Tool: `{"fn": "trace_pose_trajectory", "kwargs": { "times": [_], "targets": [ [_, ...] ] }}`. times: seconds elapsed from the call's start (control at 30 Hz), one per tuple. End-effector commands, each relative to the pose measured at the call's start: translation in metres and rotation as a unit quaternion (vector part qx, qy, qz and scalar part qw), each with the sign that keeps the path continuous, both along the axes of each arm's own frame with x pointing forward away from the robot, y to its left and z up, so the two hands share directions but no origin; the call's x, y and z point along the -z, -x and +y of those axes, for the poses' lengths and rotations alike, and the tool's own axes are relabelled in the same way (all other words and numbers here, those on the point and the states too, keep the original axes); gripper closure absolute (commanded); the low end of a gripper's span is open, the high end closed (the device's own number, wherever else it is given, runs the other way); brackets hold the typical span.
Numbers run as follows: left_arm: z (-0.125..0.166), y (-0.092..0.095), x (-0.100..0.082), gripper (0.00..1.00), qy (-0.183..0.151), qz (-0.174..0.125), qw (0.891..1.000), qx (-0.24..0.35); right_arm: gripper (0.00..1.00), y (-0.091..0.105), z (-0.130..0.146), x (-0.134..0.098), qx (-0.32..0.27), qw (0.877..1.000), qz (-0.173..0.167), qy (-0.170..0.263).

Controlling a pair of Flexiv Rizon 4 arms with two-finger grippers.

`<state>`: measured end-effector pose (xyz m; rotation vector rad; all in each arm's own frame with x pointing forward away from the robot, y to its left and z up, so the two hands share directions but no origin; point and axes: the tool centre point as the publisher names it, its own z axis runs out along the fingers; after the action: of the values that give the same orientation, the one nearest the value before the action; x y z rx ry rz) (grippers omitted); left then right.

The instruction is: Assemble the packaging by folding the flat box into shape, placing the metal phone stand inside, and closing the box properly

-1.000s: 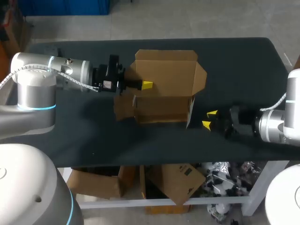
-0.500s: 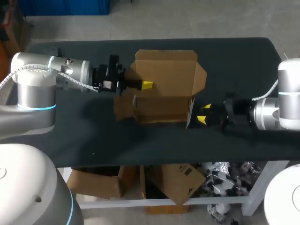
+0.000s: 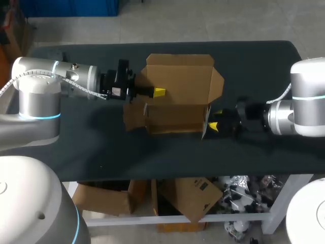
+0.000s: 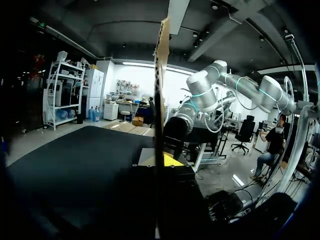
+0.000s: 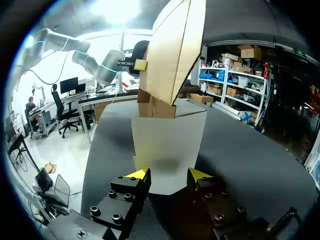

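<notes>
Two tools attend the box (image 3: 177, 81), which stands half formed at the middle of the counter (image 3: 254, 66) with its top open and its lid panel held up. We judge the step in hand to be folding the side flap (image 5: 167, 150) at the box's right end.

To do this well, we recommend the following:
1. Meet the side flap squarely on its flat face, near the free edge and away from the crease.
2. Swing it about its crease in one even arc, without crushing the corner.
3. Hold the opposite wall as a brace, so the box does not slide on the counter.

The right tool (image 3: 213, 125) is released, its fingers set moderately apart. The pale side flap reaches down between them, and we see no grip from both sides.

The left tool (image 3: 157, 92) sits at the raised lid panel's left edge. The panel's edge runs between its fingers, one yellow tip shows on the inner side, and we read it as clamped on the box.

The phone stand shows in no view.
</notes>
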<state>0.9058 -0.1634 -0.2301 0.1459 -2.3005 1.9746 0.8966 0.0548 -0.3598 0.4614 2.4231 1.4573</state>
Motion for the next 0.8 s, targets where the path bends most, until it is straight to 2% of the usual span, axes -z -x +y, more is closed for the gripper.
{"fn": "trace_pose_trajectory", "kwargs": {
  "times": [0.03,0.8],
  "targets": [
    [0.0,0.0,0.003,1.0,0.0,0.0,1.0,0.0,0.51,-0.003,0.005,0.002,0.0,1.0,0.004,0.006],
    [0.0,0.0,0.003,1.0,0.0,0.0,1.0,0.0,0.52,-0.005,0.017,0.004,0.052,0.999,0.001,-0.004]
  ]
}}
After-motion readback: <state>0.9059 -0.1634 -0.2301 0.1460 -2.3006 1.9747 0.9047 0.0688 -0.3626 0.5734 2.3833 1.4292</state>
